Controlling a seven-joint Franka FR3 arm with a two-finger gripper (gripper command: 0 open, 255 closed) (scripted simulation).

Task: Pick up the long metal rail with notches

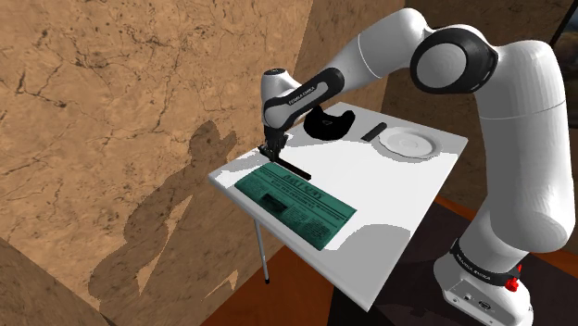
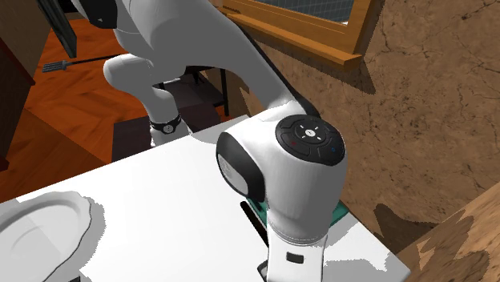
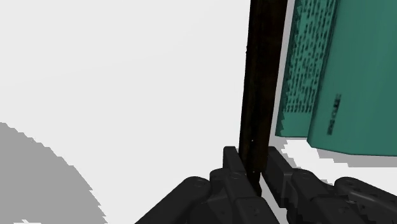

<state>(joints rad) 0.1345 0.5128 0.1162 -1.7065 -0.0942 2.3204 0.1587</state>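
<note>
White Franka arm with dark joints: reaches from its stand across to the bench corner at the shoulder view's left, with the wrist bent down. The hand points almost straight down, which suits a grip from above on a low, flat item.

White rectangular bench: carries everything noted below.

Teal, flat, printed booklet: lies near the bench edge, just beside the task item and roughly parallel to it. Judgement: this closeness is why the grip is taken at the item's end, clear of the booklet's border.

Round white plate: well apart, toward the stand, so no interference is expected.

Long, dark, narrow rail: almost black as rendered, and I cannot make out any notches. In the wrist view it runs straight away from the fingers, alongside the booklet. I cannot tell whether it rests on the bench or is just off it.

Tool: the black fingers are pinching the rail's near end, one pressed to each long side. Gripping across the narrow width is the only span the fingers can manage.

Judgement: the grasp is made and the lift is next. An end grip leaves most of the length overhanging, so the far end may droop or swing.
</note>
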